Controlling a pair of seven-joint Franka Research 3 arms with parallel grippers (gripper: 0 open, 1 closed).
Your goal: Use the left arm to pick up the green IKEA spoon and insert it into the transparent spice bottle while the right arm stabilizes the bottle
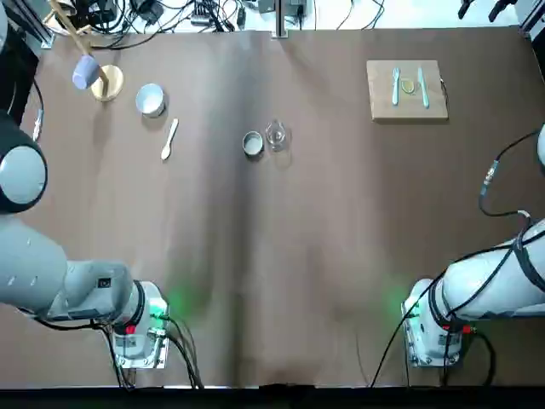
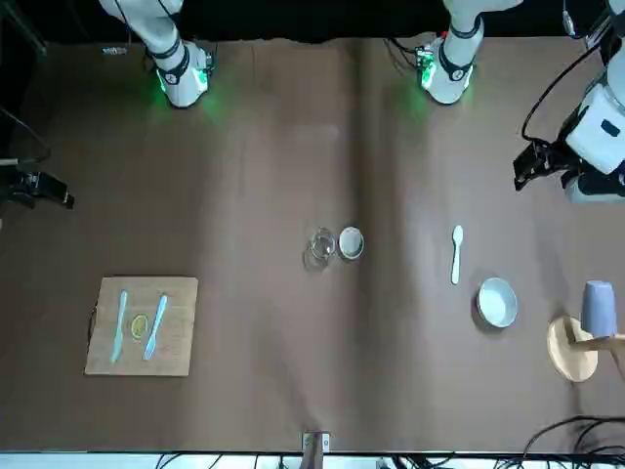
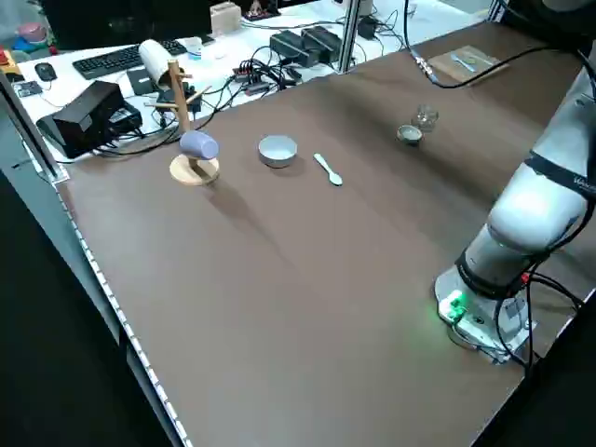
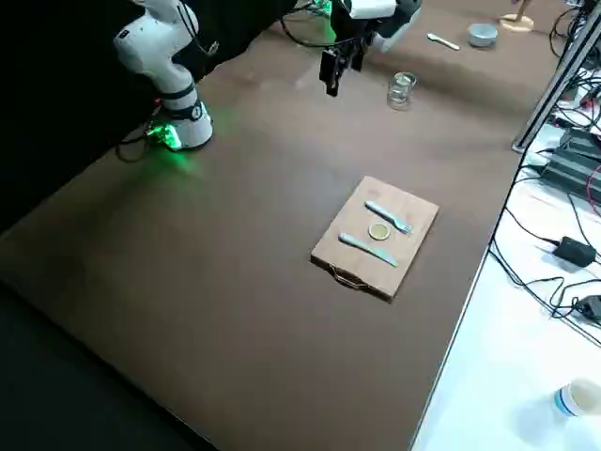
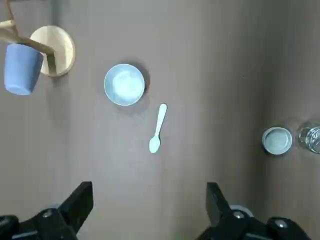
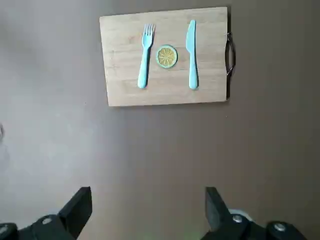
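green spoon (image 5: 158, 129): very pale, almost white, oval bowl, lies flat on table | transparent spice bottle (image 4: 401, 91): small, clear, round glass, stands upright on table, well apart from spoon

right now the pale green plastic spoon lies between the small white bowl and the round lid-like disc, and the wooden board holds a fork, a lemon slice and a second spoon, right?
Not quite: the board's third item is a light blue knife, not a spoon, as the right wrist view shows. The rest stands.
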